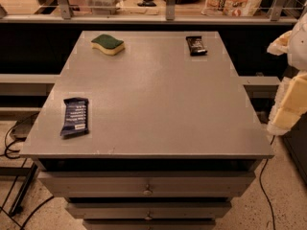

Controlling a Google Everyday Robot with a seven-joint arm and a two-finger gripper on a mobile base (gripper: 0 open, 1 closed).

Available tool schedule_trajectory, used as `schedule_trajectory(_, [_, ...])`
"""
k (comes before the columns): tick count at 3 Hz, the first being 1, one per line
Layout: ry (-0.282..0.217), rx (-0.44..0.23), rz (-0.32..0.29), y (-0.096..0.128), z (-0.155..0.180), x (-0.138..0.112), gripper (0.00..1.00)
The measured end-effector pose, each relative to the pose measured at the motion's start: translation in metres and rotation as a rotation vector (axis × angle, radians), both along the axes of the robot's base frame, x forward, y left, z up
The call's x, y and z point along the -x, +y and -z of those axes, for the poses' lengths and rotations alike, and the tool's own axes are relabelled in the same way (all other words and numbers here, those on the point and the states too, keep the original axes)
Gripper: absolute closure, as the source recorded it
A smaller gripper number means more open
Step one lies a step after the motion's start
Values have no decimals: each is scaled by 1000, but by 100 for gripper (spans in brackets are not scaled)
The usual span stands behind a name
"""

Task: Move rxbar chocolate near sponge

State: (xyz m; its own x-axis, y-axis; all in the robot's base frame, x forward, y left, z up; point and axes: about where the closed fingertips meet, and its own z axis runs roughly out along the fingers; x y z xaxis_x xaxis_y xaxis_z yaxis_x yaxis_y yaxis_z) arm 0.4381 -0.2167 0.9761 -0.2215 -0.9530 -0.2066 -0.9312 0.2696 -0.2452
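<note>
In the camera view, my end effector [291, 97] hangs at the far right edge of the frame, beyond the right side of the worktop [158, 109] and touching nothing on it. It is open. The rxbar chocolate [196, 45] lies flat near the worktop's far right corner, its long side running roughly front to back. The sponge [108, 44] sits green side up near the far left corner, well apart from the rxbar chocolate. A longer dark-blue wrapped bar [75, 116] lies near the front left edge. Below the worktop's front edge are stacked drawers [146, 183] with small knobs.
</note>
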Motion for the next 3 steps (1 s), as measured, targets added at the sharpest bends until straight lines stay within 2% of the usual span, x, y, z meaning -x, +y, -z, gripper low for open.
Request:
schedule_trajectory(1, [0,0,0,0,0,0,0])
schedule_trajectory(2, [-42,-65,23,6,-2,-22,0])
schedule_trajectory(3, [-121,-176,27,20,-8,-64,0])
